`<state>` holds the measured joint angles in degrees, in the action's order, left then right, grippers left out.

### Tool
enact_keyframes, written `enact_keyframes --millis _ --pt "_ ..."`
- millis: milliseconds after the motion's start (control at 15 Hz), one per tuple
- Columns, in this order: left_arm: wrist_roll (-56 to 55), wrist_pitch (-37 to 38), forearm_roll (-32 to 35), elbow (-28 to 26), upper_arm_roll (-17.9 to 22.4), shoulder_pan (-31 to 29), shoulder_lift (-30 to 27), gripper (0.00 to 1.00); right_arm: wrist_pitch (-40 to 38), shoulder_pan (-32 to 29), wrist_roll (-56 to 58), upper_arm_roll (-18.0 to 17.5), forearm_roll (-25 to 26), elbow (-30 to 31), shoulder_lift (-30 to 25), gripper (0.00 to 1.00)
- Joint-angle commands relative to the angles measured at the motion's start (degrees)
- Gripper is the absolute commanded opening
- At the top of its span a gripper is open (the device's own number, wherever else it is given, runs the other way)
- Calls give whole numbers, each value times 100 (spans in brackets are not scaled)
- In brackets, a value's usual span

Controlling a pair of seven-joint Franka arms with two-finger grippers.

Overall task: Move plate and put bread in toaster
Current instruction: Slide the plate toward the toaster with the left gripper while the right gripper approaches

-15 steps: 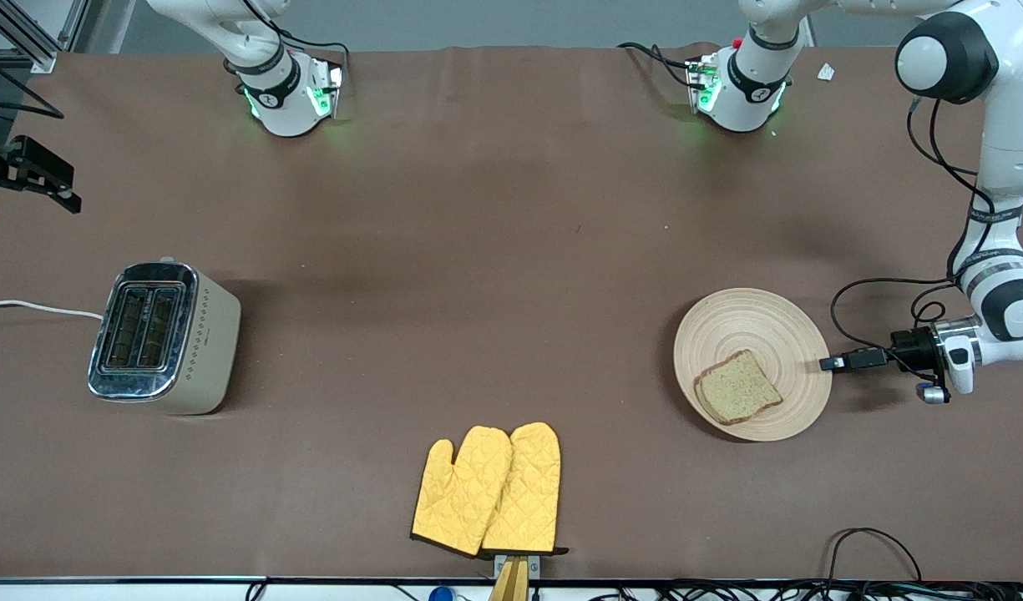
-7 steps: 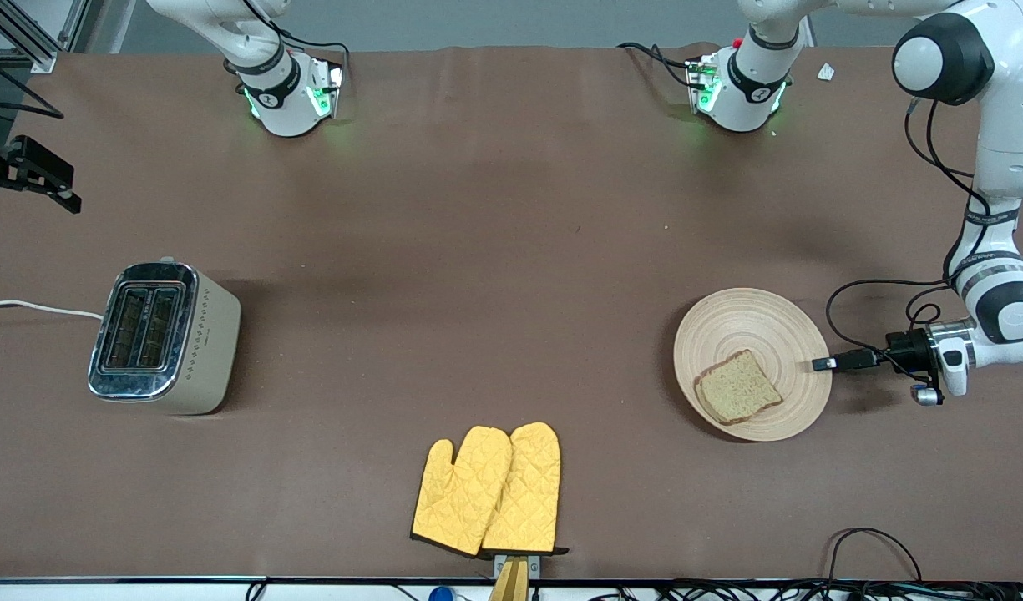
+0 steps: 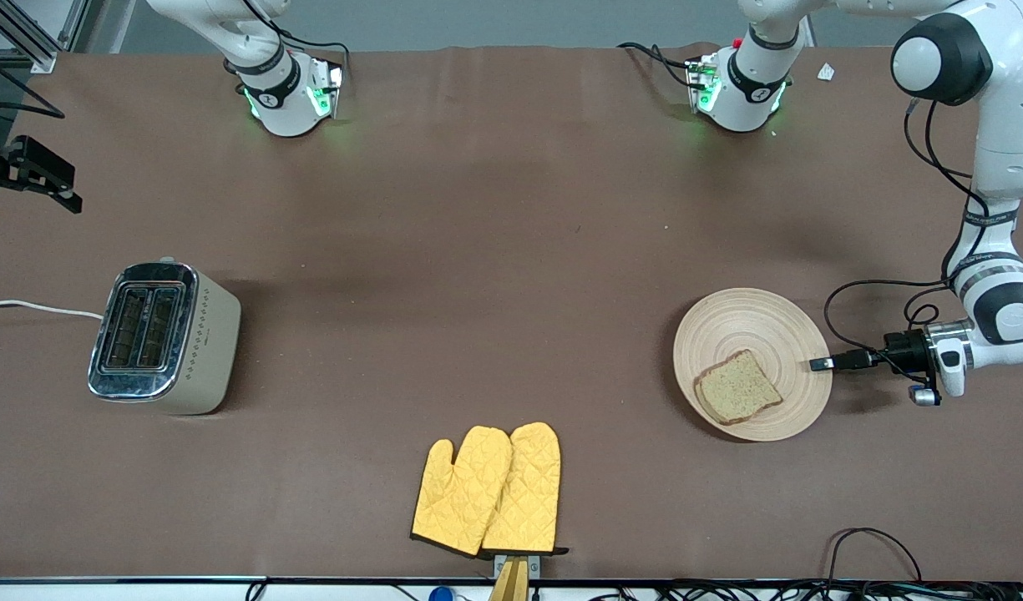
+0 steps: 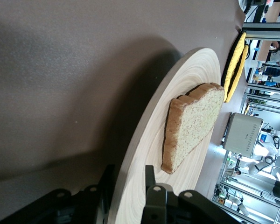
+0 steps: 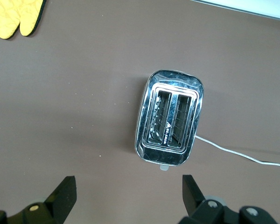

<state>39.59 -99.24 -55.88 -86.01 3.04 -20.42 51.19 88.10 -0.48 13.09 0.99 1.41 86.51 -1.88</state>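
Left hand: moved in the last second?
Yes. The left hand slid toward the plate; its tips now straddle the rim, the bread untouched.

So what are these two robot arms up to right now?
The left gripper has its fingers around the rim of a wooden plate, one finger above and one below, ready to move it. A slice of bread lies on that plate. The right gripper hangs open over the toaster at the right arm's end of the table, waiting; both slots look empty. A pair of yellow oven mitts lies untouched, nearer the front camera.
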Motion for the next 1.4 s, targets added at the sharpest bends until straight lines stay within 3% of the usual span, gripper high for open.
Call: enact_keyframes --millis 0,334,735,1337 --pt "320 -25 -3 41 -5 56 23 25 5 13 -78 -20 9 -46 13 100" --pt "374 -25 68 41 -5 56 14 20 5 4 -78 -20 9 -46 13 100" --pt "366 62 331 242 -5 47 -47 0 5 -5 -69 -20 0 -46 21 100" --pt "6 440 1201 900 13 47 -232 0 23 22 -78 -28 -9 -64 30 100"
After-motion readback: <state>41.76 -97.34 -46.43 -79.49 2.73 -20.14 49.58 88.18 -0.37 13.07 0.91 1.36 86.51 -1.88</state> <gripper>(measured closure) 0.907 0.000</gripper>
